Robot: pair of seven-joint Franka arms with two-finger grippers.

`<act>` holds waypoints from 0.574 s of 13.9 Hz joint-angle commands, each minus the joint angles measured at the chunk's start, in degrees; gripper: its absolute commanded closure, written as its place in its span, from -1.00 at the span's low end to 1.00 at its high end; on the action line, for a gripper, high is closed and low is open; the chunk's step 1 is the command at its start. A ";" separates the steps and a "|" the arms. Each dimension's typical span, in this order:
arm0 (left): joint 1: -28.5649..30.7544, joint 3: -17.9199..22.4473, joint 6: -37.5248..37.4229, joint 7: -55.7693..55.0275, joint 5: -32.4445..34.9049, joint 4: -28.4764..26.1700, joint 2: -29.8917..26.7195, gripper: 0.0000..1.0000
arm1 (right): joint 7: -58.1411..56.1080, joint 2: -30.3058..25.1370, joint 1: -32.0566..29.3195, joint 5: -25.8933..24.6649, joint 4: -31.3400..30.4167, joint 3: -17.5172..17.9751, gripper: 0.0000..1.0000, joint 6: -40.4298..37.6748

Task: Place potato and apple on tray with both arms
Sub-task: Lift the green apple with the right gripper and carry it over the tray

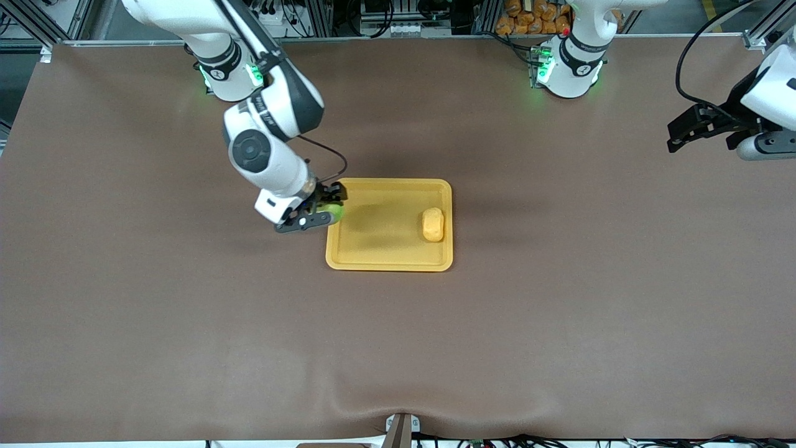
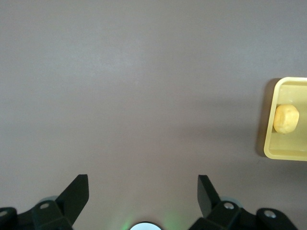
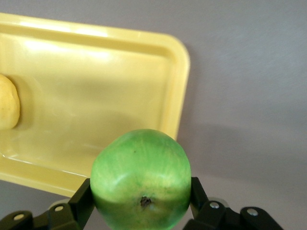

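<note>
A robotics lab is showing: aluminium framing (image 1: 37, 18) and cables (image 1: 373, 12) are lining the frame's top edge.

Left hand (image 2: 143, 191): 2 black fingers (image 2: 76, 191) spread wide apart, nothing between them, hanging over bare desk.
Desk (image 2: 134, 86): plain brown surface filling most of the view.
Tray (image 2: 271, 139): yellow, with rounded corners and a raised rim.
Potato (image 2: 286, 118): pale yellow-orange lump lying in the tray, close to the rim.
</note>
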 commanded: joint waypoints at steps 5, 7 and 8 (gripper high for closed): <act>0.32 -0.72 -0.88 1.30 -0.89 -0.54 -0.56 -1.00 | 10.11 6.18 5.81 0.96 -0.76 -0.62 1.00 10.44; 0.24 -0.90 -0.88 1.21 -0.89 -0.63 -0.74 -1.00 | 10.11 6.62 5.81 0.79 -0.85 -0.80 1.00 10.36; 0.24 -0.90 -0.96 1.21 -0.89 -0.72 -0.65 -1.00 | 10.11 6.88 5.81 0.79 -0.85 -0.89 1.00 10.35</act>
